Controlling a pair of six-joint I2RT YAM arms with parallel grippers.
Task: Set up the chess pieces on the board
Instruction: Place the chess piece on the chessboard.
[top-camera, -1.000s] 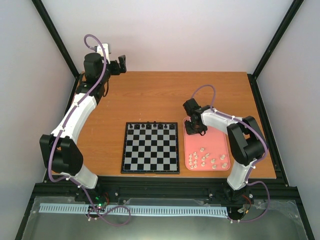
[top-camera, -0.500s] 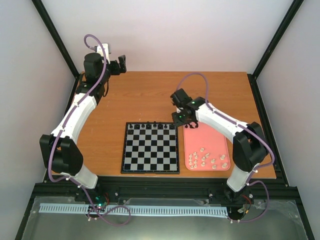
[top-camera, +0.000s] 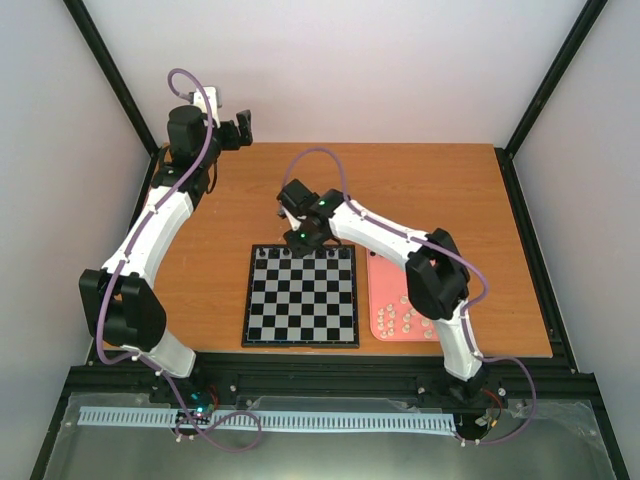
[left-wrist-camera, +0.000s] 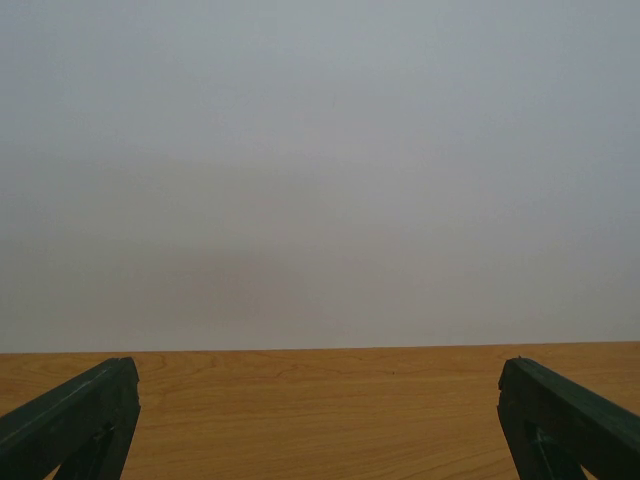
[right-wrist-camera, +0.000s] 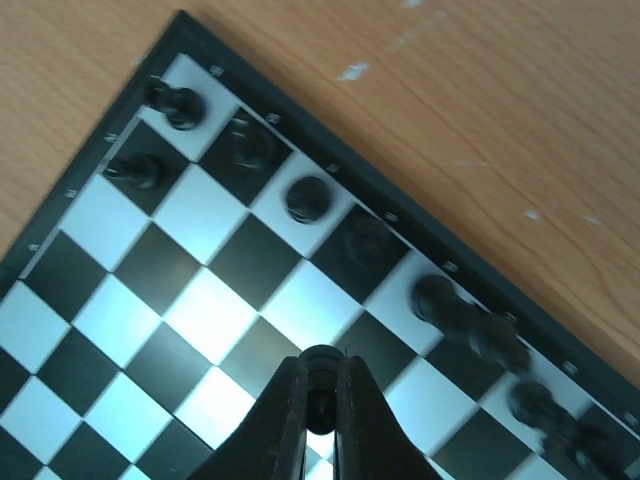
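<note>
Jaws of the right gripper (right-wrist-camera: 322, 385) pinch a black chess piece (right-wrist-camera: 322, 358) above the far rows of the board (right-wrist-camera: 200, 310), while the left gripper (top-camera: 241, 129) hangs spread wide over the far-left corner of the table (top-camera: 450, 190).

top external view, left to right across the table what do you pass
left arm → board → pink tray; the right gripper, shut on a black chess piece, overlaps the board, so it is left out

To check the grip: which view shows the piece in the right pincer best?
Right wrist view: the black piece sits clamped in the right pincer. Top view hides it under that pincer; left wrist view misses it.
</note>
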